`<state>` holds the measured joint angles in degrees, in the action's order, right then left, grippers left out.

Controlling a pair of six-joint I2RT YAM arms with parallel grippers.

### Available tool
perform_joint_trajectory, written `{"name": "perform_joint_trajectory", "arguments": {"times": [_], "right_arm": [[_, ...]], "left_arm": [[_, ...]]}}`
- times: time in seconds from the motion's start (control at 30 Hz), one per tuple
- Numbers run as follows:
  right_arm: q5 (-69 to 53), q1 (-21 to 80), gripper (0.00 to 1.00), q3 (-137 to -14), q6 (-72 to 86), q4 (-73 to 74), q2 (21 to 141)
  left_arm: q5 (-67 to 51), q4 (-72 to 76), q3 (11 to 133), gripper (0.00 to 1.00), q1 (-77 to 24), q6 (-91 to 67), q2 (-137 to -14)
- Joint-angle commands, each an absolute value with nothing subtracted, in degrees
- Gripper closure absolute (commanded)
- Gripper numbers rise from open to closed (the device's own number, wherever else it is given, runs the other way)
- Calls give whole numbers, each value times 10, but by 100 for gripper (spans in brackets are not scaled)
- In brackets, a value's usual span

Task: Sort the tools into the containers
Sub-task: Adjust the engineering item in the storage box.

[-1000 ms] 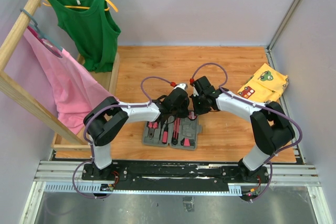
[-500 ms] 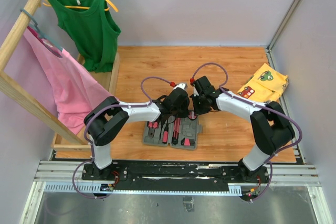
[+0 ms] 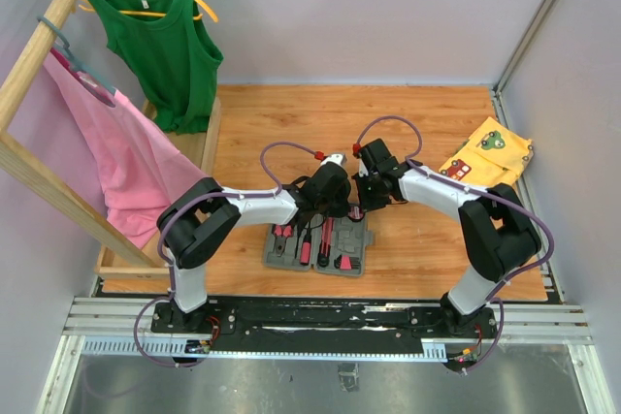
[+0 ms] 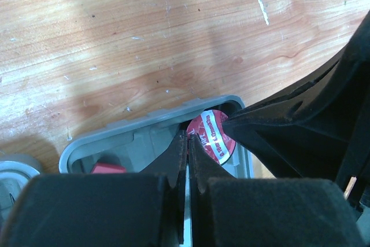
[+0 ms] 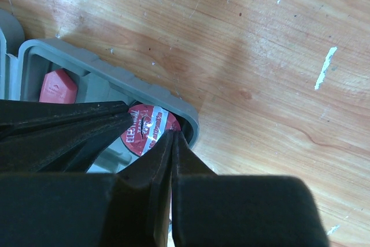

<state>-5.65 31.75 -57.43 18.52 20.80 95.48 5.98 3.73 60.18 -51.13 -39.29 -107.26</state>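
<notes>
The grey tool case lies open on the wooden table, with pink-red and black handled tools in its slots. Both grippers meet over its far right corner. My left gripper is shut with nothing between its fingers, its tips against a round tape disc with a red-white label that sits in the corner of the case. My right gripper is also shut and empty, its tips touching the same disc from the other side. A red tool part lies in a neighbouring slot.
A yellow patterned cloth lies at the right edge of the table. A wooden rack on the left carries a green top and a pink garment. Bare wood stretches beyond the case's far rim.
The right arm's elbow has shifted slightly to the left. Both grippers stay shut at the case's corner.
</notes>
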Motion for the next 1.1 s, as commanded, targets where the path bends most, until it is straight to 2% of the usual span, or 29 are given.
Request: {"name": "perform_joint_trajectory", "arguments": {"times": [0.0,0.3,0.57,0.83,1.07], "right_arm": [[-59,316,99,-541,188,236,998],[-81,316,98,-559,178,238,945],[-106,316,94,-563,169,206,875],[-73,316,91,-554,173,214,876],[-84,316,93,-561,176,221,915]], "left_arm": [[69,-62,571,100,-515,-377,-1138],[74,-69,579,100,-515,-371,-1109],[59,-58,600,99,-515,-358,-1072],[43,-56,633,91,-515,-352,-1043],[43,-55,636,86,-515,-349,-1033]]}}
